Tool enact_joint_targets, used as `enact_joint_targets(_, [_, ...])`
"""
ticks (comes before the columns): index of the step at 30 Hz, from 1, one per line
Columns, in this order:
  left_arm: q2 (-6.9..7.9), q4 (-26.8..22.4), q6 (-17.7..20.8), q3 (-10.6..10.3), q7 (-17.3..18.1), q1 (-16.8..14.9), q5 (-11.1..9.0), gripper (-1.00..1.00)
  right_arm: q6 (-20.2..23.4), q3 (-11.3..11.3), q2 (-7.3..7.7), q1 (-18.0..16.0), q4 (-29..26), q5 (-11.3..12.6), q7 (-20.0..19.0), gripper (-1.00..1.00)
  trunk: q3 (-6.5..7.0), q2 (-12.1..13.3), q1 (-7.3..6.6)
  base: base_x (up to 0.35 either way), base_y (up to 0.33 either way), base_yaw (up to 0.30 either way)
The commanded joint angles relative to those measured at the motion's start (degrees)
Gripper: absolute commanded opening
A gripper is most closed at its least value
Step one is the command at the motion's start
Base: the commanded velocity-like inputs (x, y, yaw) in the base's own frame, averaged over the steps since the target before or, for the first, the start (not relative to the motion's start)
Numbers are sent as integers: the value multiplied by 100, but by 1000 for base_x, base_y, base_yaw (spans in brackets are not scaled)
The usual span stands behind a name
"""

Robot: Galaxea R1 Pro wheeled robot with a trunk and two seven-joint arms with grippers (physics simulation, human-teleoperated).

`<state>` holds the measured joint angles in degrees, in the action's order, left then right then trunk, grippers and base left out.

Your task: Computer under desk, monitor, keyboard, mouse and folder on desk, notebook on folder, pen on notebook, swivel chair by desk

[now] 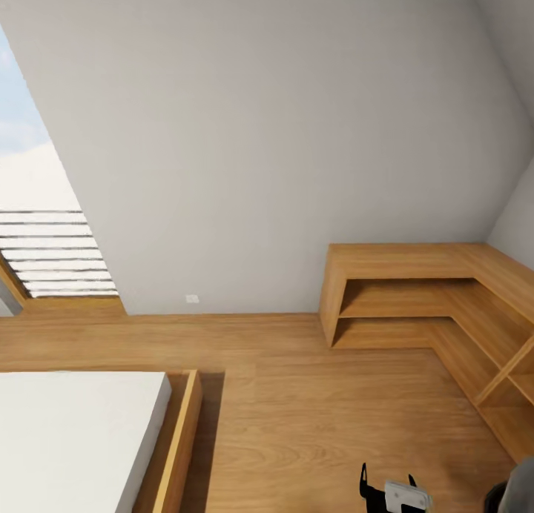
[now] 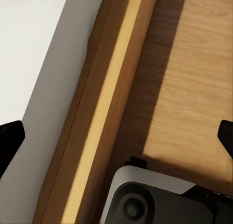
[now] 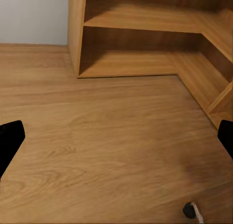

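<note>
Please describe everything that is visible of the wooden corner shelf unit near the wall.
The wooden shelf unit is L-shaped and low, made of what looks like warm light-brown wood, much like the plank floor it stands on. It has a flat top and open shelves below, with upright panels at its end and along the side wing. One wing runs along the pale grey wall; the other turns forward along the right-hand wall. The shelves that show are bare. The right wrist view shows the same open shelves.

Even, bright rendered light. Daylight enters at window [image 1: 44,239]. Soft shadow beside bed frame [image 1: 182,439] on floor [image 1: 311,402]; shelf unit [image 1: 415,290] recesses darker. Slightly soft focus throughout, no glare.
</note>
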<state>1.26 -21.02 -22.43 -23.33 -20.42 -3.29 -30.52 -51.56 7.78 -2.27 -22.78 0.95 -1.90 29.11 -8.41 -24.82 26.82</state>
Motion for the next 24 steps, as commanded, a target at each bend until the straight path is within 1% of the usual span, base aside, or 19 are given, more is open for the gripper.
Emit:
enact_joint_targets(1, [5, -6, -15, -49, -41, -5, -33, 100, -3, 39, -2, -5, 10, -20, 60, 100, -11, -10, 6, 321, 0, 0])
enact_joint_targets(24, [5, 0, -5, -51, -41, -6, -33, 100, -3, 40, -2, -5, 10, -20, 60, 100, -11, -10, 6, 321, 0, 0])
